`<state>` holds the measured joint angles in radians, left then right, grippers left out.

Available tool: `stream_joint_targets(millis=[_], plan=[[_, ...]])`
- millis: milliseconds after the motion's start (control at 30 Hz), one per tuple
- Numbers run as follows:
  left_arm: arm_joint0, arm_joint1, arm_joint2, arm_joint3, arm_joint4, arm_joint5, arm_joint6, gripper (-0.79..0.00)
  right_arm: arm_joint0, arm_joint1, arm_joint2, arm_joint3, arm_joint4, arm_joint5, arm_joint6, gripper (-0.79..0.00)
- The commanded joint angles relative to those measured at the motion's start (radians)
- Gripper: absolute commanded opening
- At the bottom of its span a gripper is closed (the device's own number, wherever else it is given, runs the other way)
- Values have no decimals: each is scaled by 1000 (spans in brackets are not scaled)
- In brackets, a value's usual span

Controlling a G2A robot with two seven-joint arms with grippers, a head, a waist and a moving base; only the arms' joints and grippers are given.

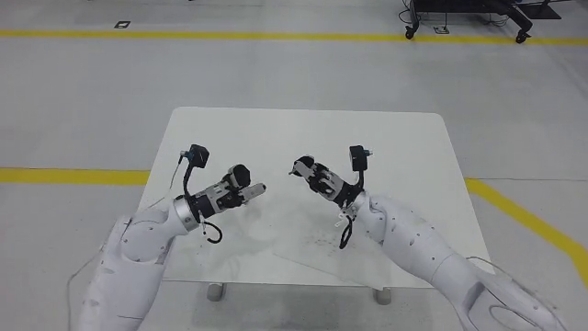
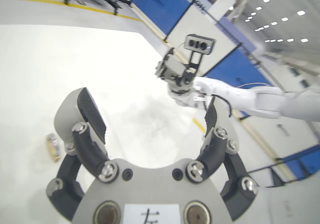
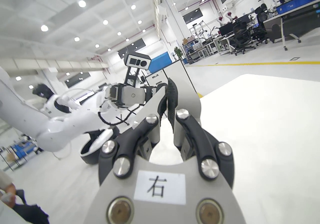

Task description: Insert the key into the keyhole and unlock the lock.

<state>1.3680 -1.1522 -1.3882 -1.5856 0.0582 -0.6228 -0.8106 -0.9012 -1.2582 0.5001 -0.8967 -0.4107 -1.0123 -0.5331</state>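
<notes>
Left tool (image 2: 148, 99): grey fingers (image 2: 65, 112) spread wide above the white tabletop (image 1: 395, 138).
Right tool (image 3: 170, 84): black ribbed pads (image 3: 172, 97) pressed together.
Small round brass-and-silver piece (image 2: 52, 147): on tabletop, near left tool.

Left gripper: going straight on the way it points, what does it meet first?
Probably the right gripper, which faces it across a gap over the table; nothing lies between them. Depth is unclear, so the left gripper might pass just beside it.

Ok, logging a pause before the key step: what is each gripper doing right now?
Left gripper: open, holding nothing.
Right gripper: shut, nothing seen in it.
</notes>
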Motion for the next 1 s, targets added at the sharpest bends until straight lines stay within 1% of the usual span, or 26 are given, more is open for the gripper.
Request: stream_joint_targets(millis=[0, 67, 133, 233, 333, 500, 567, 800, 967], plan=[[-57, 0, 28, 51, -200, -9, -103, 0, 11, -9, -26, -2, 172, 0, 82, -785], [-97, 0, 50, 87, -307, -13, -177, 0, 19, -18, -40, 5, 281, 0, 143, -785], [-127, 1, 59, 124, -339, -27, -223, -148, 23, -26, -44, 6, 376, 0, 204, -785], [-150, 2, 71, 156, -313, -55, -222, -406, 26, -36, -39, -7, 483, 0, 309, -785], [-156, 2, 78, 163, -271, -65, -194, -416, 20, -42, -13, -22, 579, 0, 419, -785], [-153, 4, 90, 157, -215, -54, -153, -397, 8, -58, 44, -15, 695, 0, 608, -785], [-151, 5, 95, 151, -196, -46, -139, -409, 3, -67, 70, -8, 738, 0, 684, -785], [-147, 5, 113, 131, -100, 37, -48, -409, -24, -101, 182, 17, 856, 0, 930, -785], [-154, 6, 122, 132, -104, 60, -38, -440, -34, -132, 248, 52, 894, 0, 1078, -785]])
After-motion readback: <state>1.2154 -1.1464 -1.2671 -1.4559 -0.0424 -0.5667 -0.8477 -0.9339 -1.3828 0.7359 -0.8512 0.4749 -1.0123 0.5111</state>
